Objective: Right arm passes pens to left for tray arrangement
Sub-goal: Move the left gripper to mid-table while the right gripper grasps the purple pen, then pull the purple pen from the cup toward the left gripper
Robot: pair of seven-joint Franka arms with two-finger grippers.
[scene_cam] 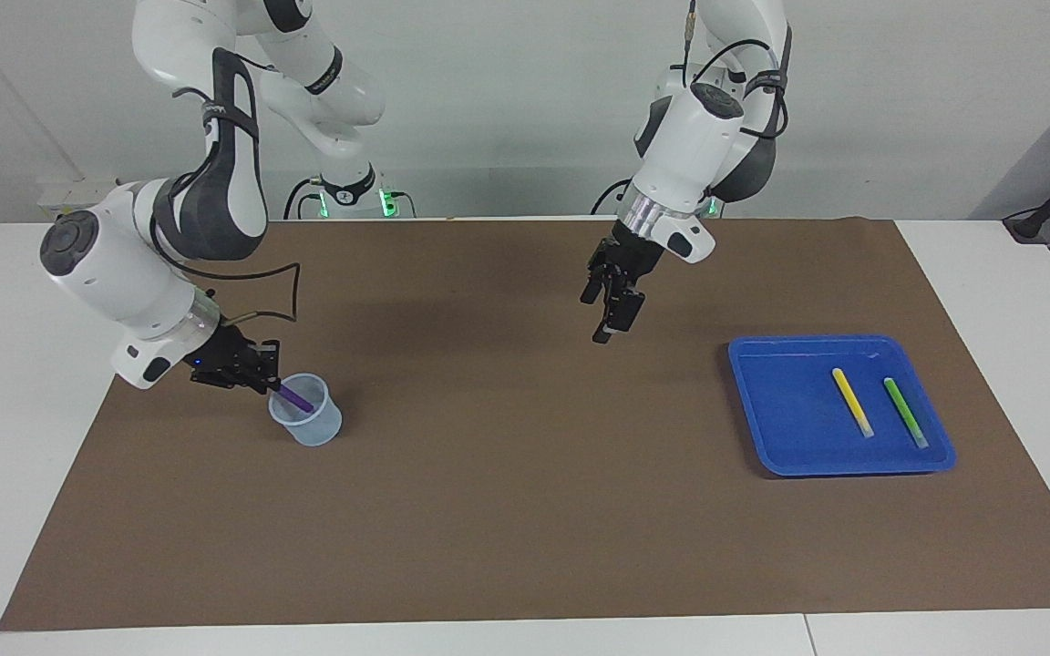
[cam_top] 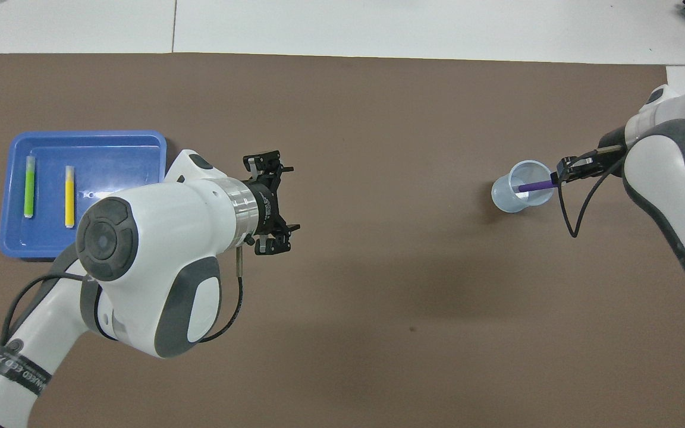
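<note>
The purple pen (scene_cam: 297, 398) leans in a small translucent cup (scene_cam: 308, 425) toward the right arm's end of the table. My right gripper (scene_cam: 262, 374) is at the cup's rim, shut on the pen's upper end; it shows in the overhead view (cam_top: 561, 176) with the pen (cam_top: 534, 186) and cup (cam_top: 518, 195). The blue tray (scene_cam: 789, 405) lies toward the left arm's end and holds the yellow pen (scene_cam: 851, 402) and the green pen (scene_cam: 905, 412) side by side. My left gripper (scene_cam: 607, 314) hangs open and empty over the mat's middle, apart from the tray (cam_top: 116, 166).
A brown mat (scene_cam: 525, 510) covers most of the white table. In the overhead view the left arm's body covers the tray's corner nearest the robots; the yellow pen (cam_top: 69, 196) and green pen (cam_top: 30, 188) still show there.
</note>
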